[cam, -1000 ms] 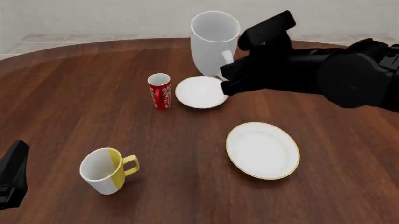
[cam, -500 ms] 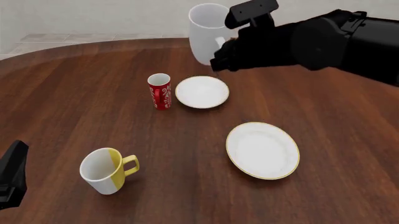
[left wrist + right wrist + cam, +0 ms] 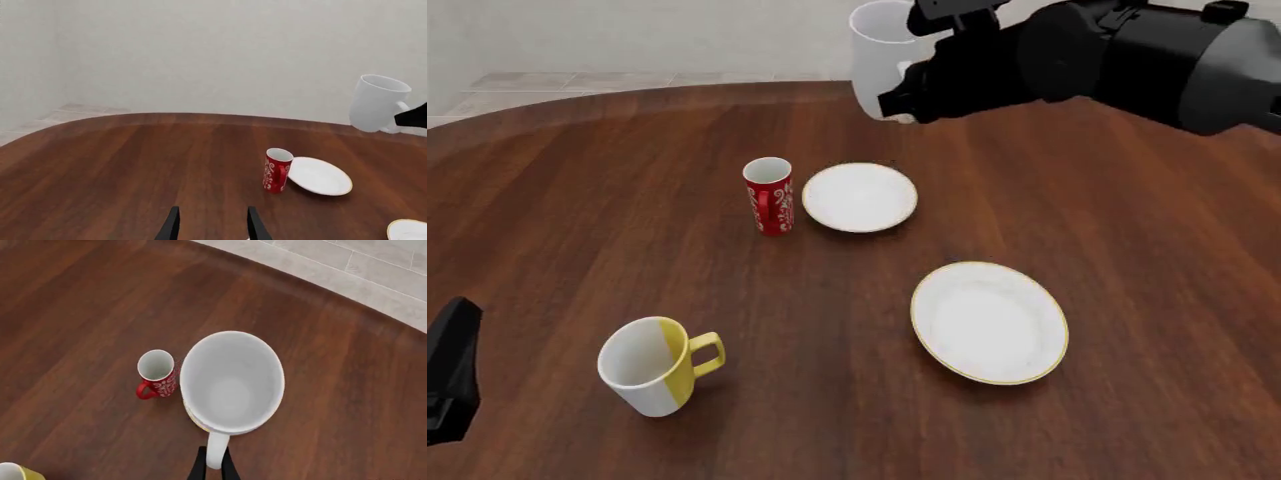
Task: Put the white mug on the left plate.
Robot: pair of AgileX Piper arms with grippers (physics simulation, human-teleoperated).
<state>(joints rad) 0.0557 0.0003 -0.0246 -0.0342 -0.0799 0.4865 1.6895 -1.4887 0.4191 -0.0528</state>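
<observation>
Aloft, white mug (image 3: pixel 877 60) handle pinched in right gripper (image 3: pixel 213 466), above left plate (image 3: pixel 860 197)

Right arm reached in high, well above the left plate (image 3: pixel 860 197); right gripper (image 3: pixel 212 466) was clamped on the white mug's (image 3: pixel 882 58) handle, mug hanging clear of the table. Left gripper (image 3: pixel 211 226) sat low, well short of the plate, fingers (image 3: pixel 171 227) parted and holding nothing.

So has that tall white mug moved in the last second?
Yes. In the front view the white mug, gripped by the right hand, has risen higher above the small gold-rimmed plate, which has stayed put beside the red cup.
</observation>
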